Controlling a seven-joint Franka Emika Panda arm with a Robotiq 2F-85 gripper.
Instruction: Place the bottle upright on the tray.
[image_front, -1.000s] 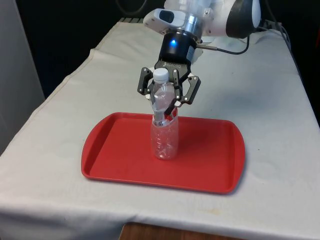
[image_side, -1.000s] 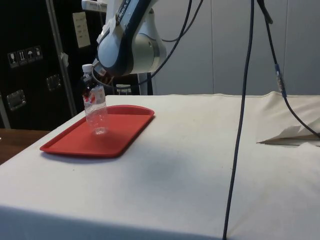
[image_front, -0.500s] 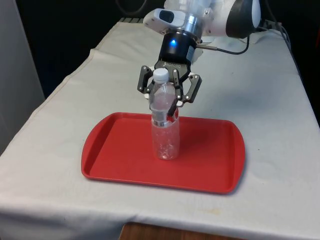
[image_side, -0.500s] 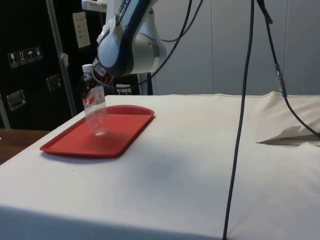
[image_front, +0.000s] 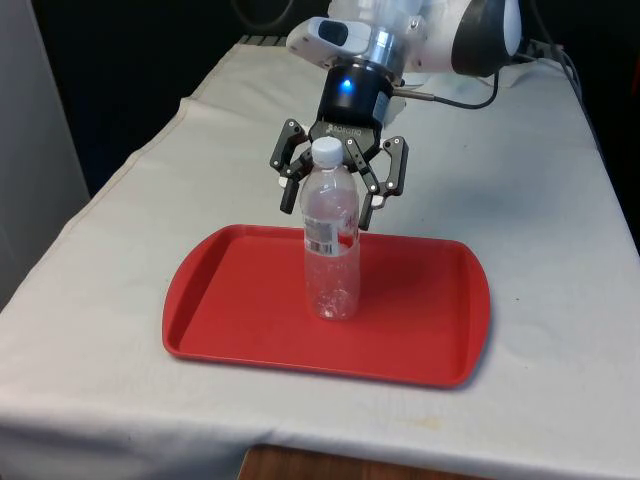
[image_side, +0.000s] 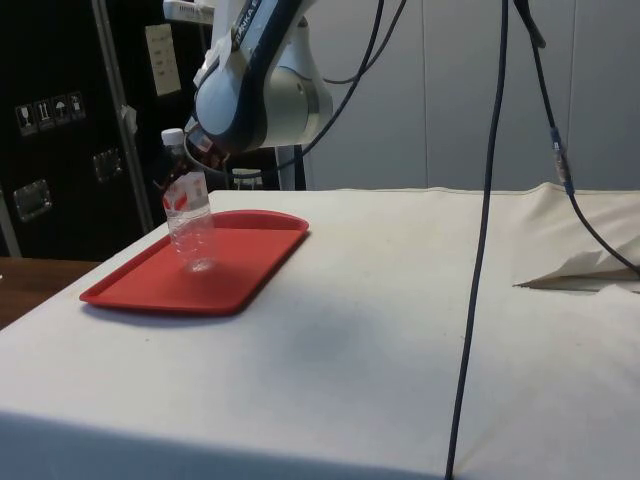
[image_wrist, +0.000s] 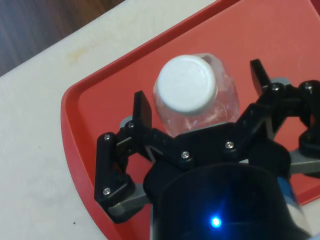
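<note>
Bottle (image_front: 331, 245) upright on tray (image_front: 230, 310), near its centre; gripper (image_front: 338, 200) at bottle's 12 o'clock, fingers (image_front: 289, 190) flanking the neck, apart.

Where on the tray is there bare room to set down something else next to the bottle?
The tray is bare on both sides of the bottle: toward the front view's left rim and toward its right rim. It is crowded only mid-tray, where the open gripper flanks the bottle's neck.

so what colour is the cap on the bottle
White. The cap shows best in the wrist view, atop the clear bottle.
</note>
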